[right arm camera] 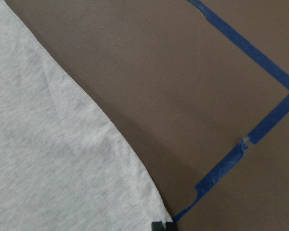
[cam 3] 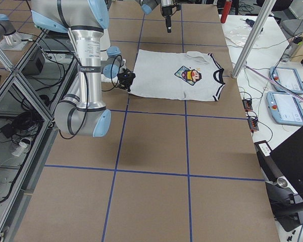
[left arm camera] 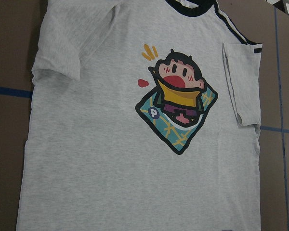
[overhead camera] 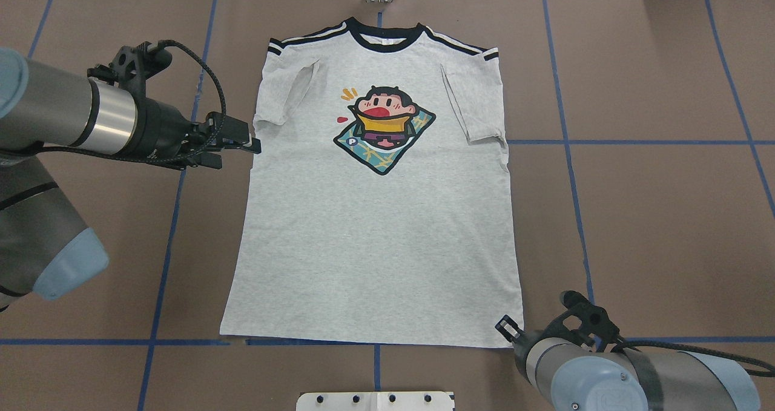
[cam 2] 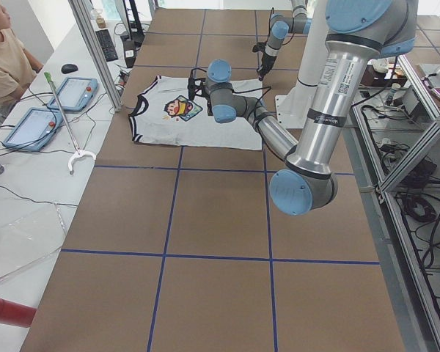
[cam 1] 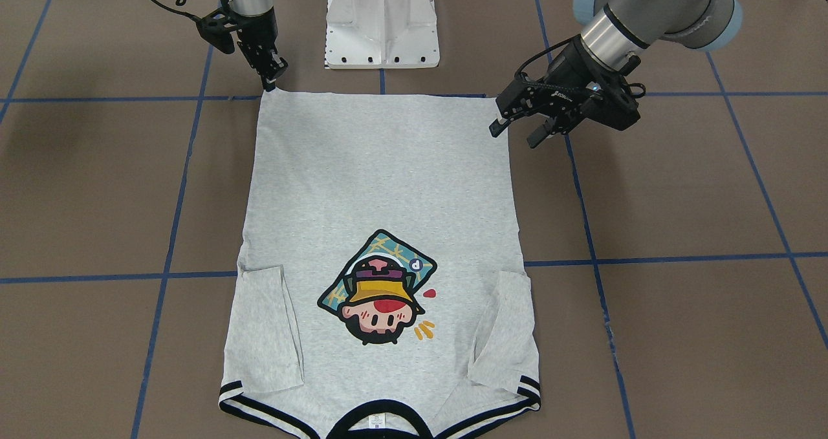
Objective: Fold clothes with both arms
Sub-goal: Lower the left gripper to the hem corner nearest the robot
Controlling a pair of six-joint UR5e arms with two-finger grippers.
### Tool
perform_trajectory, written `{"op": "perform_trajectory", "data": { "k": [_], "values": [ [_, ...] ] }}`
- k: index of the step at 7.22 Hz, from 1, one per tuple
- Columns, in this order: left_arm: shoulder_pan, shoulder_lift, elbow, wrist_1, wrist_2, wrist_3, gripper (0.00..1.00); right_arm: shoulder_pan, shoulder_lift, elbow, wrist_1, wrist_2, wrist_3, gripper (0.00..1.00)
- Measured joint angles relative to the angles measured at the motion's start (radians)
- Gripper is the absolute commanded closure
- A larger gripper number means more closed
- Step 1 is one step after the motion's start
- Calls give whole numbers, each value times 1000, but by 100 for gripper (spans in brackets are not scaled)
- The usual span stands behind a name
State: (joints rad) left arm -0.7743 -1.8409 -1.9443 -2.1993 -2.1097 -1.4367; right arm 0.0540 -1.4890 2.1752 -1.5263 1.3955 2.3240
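The light grey T-shirt (cam 1: 381, 187) lies flat and face up on the brown table, its black collar (overhead camera: 387, 36) at the far edge and both sleeves folded in over the body. Its cartoon print (left arm camera: 178, 106) shows in the left wrist view. My left gripper (cam 1: 514, 136) hovers open above the shirt's left side edge (overhead camera: 251, 157), holding nothing. My right gripper (cam 1: 268, 85) points down at the near right hem corner (overhead camera: 517, 343) with its fingers together on that corner. The right wrist view shows that corner meeting a black fingertip (right arm camera: 157, 225).
The white pedestal base (cam 1: 381, 32) stands just behind the hem. Blue tape lines (overhead camera: 636, 142) grid the table. A person (cam 2: 4, 51) sits at a side bench with tablets (cam 2: 73, 92) past the collar end. Bare brown table lies on both sides of the shirt.
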Motion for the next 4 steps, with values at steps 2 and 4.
{"op": "perform_trajectory", "data": {
  "k": [2,4],
  "values": [
    [94,100,-68,18,104,-139,16,41,-5,21,1,24,1,100],
    [220,142,-106,81,204,-274,12,52,-2,28,1,33,1,100]
  ]
}}
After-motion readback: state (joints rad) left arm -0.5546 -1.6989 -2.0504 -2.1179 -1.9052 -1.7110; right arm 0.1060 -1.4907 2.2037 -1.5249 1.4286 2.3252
